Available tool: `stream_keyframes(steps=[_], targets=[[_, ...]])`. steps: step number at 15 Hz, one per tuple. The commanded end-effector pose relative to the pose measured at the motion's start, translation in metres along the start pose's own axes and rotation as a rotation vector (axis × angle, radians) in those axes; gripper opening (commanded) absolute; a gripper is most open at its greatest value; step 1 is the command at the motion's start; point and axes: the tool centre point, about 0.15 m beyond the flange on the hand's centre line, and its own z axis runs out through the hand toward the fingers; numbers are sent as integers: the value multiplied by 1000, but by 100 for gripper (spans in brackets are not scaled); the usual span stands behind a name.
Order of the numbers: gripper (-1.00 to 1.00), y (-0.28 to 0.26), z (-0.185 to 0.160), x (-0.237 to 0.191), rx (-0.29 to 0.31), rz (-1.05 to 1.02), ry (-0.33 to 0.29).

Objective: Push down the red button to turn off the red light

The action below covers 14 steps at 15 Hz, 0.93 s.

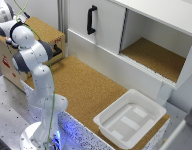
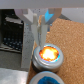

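Exterior view: a white cabinet (image 1: pixel 146 35) with a black handle (image 1: pixel 91 20) and one open compartment backs a long cork-topped counter (image 1: pixel 86 87); an empty white tray (image 1: pixel 130 118) sits on the counter's end toward the exterior view's right. The white Franka arm (image 1: pixel 38 75) rises from its base beside the counter's front edge and folds back toward the far corner on the exterior view's left, where a cardboard box (image 1: pixel 11 62) stands; the button itself cannot be made out in this view. Wrist view: the red button (image 2: pixel 48 55), glowing orange-red inside a round grey housing, lies just off the edge of a cork surface (image 2: pixel 67 42), with the rim of a second, blue-edged button (image 2: pixel 47 79) near it. The gripper (image 2: pixel 39 31) hangs directly above the lit button, its fingers (image 2: pixel 32 35) pressed together so that their joined tips form one blunt pusher, which suits pressing rather than grasping. The light being on, the press is judged not yet completed; whether the tips already touch the cap cannot be told.
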Motion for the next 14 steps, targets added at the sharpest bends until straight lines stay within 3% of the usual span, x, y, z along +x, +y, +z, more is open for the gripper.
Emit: stream_keyframes(steps=[1,10,14], targets=[[-100,12,14,41,4,-4,-189],[-100,21,56,24,-3,25,-259],[-100,16,40,26,31,37,-227]])
